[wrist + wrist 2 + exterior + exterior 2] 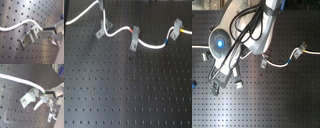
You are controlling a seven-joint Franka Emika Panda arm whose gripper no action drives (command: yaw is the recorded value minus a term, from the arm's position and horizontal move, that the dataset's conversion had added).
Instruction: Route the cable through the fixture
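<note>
White cable point(151, 45) with red-orange, blue and yellow bands; grey fixture point(134, 37); black perforated board point(124, 95).

The board point(124, 95) looks like matt black metal, flat and drilled with a regular grid of small holes; in the first wrist view it reads as dull grey with a faint sheen. The fixture point(29, 37) is bare grey metal, satin rather than polished, with sharp folded edges. The cable point(154, 46) has a smooth white plastic-looking jacket, slightly glossy, with coloured bands. The gripper point(47, 96) fingers look like brushed metal, and the arm point(247, 30) shell like glossy pale plastic
</note>
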